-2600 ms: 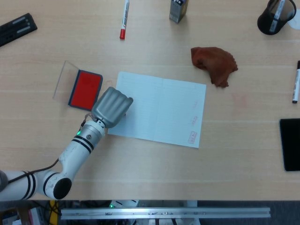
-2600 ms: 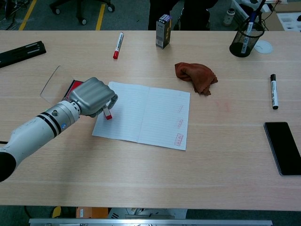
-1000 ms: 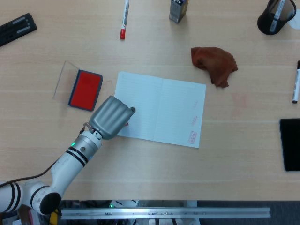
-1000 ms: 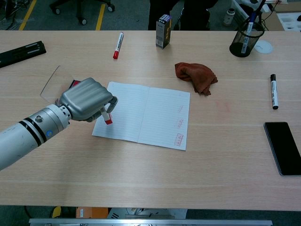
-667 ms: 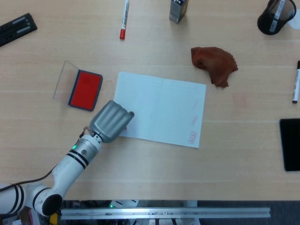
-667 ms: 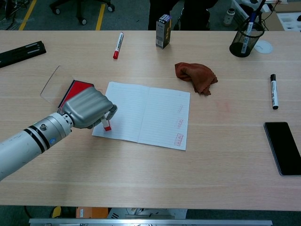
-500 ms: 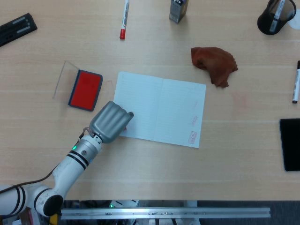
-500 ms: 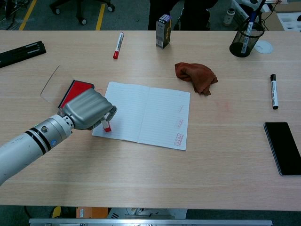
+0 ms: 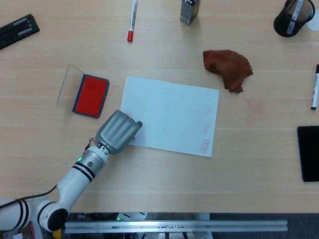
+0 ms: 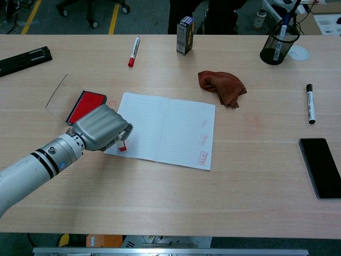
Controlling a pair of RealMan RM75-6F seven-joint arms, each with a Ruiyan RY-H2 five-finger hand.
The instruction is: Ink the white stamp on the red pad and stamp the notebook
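My left hand (image 9: 117,131) (image 10: 100,128) grips the white stamp (image 10: 121,143), whose red inked end points down at the near-left corner of the open notebook (image 9: 169,114) (image 10: 165,128). In the head view the hand hides the stamp. The red ink pad (image 9: 91,95) (image 10: 82,105) lies open just left of the notebook, with its clear lid (image 9: 66,85) beside it. Several faint red stamp marks (image 9: 205,145) (image 10: 204,158) show on the notebook's right page. My right hand is not in either view.
A rust-coloured cloth (image 9: 227,67) lies beyond the notebook's right side. A red-capped marker (image 9: 131,20), a small box (image 9: 189,11) and a mesh pen cup (image 9: 290,17) stand at the back. A black marker (image 9: 314,87) and a dark phone (image 9: 308,152) lie far right; a black case (image 9: 18,30) far left.
My left hand has carried the stamp from beside the ink pad toward me and down, to the notebook's near-left corner. The pad is now fully uncovered.
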